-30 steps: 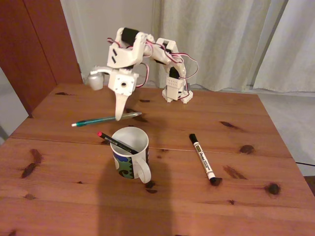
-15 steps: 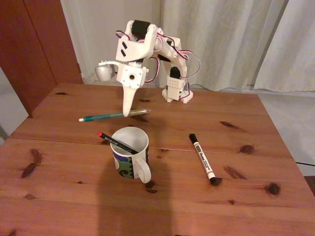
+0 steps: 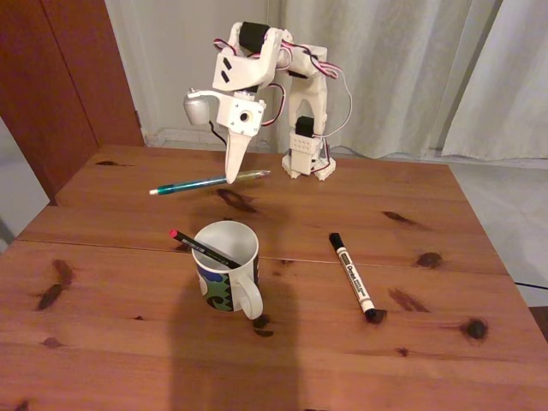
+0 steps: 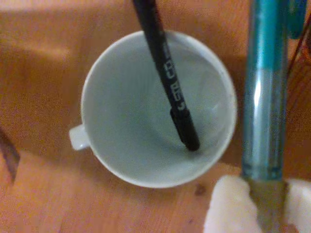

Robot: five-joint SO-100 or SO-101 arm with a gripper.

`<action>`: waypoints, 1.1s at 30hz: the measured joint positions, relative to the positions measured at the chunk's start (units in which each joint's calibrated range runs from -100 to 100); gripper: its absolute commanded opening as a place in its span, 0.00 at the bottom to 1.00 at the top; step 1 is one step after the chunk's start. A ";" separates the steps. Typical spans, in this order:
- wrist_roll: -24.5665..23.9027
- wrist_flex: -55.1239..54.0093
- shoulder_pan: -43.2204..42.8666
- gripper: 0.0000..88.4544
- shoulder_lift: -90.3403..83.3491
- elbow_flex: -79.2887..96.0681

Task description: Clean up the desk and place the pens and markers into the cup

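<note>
Fixed view: the gripper pinches the teal pen above the desk, behind the cup; black pen leans inside; marker lies right of it

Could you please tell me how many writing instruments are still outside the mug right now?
2: the teal pen is lifted off the desk in the gripper; the white marker lies right of the mug.
</note>
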 measured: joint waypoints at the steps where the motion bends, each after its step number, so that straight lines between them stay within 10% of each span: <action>1: 0.24 -1.74 0.00 0.01 -1.61 2.72; 33: 15.87 -22.73 6.01 0.01 -19.32 27.01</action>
